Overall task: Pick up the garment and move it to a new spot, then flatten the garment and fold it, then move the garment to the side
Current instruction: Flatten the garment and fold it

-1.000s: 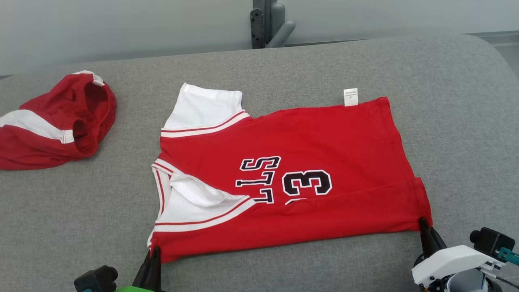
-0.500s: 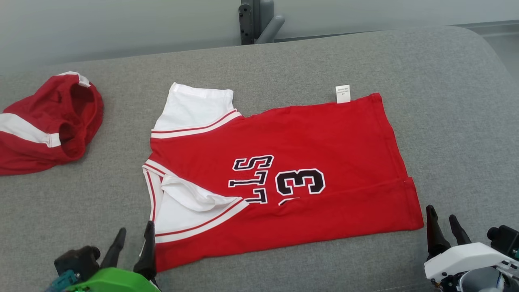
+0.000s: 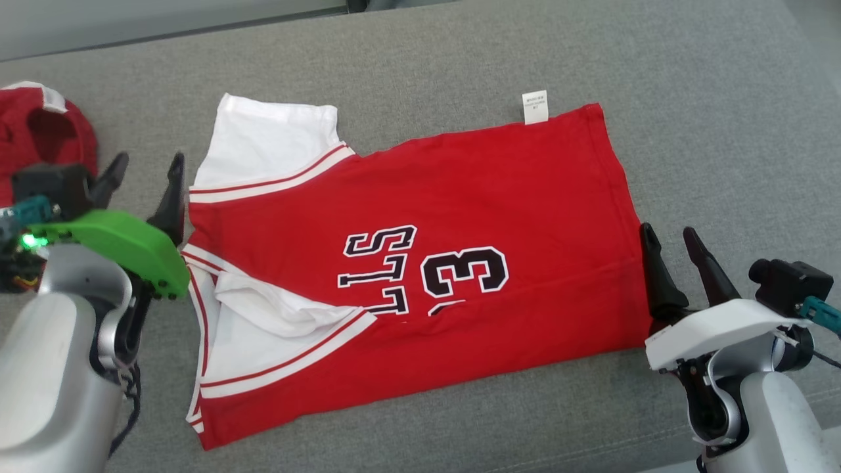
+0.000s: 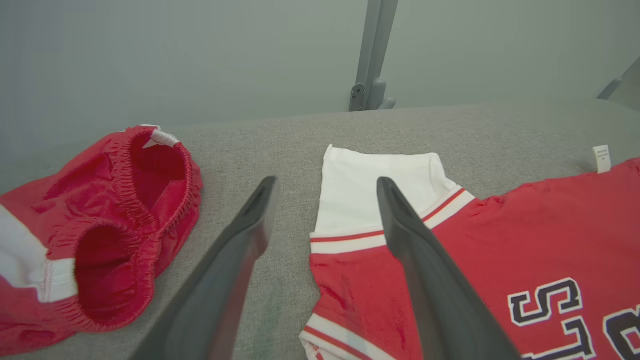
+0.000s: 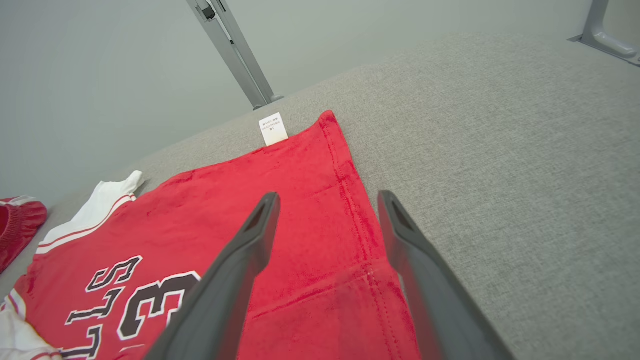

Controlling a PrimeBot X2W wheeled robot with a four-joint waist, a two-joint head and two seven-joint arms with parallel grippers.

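1. Red short-sleeved jersey [image 3: 460, 217] with black number print: lying flat on grey fabric-covered counter [image 3: 723, 98], collar end to the left, hem to the right, near long edge folded over and cutting across the print.
2. Small white label [image 3: 534, 107]: sticking out from far edge, close to hem corner.
3. Left tool [image 3: 150, 161]: fingers spread wide, holding nothing, just beside far white sleeve [image 3: 263, 141] at collar end.
4. Right tool [image 3: 668, 230]: fingers spread wide, holding nothing, at hem edge; in wrist view, one finger over red cloth, the other over bare counter.
5. Crumpled red shorts [image 3: 39, 125] with white stripe and elastic waistband: at far left of counter, apart from jersey.
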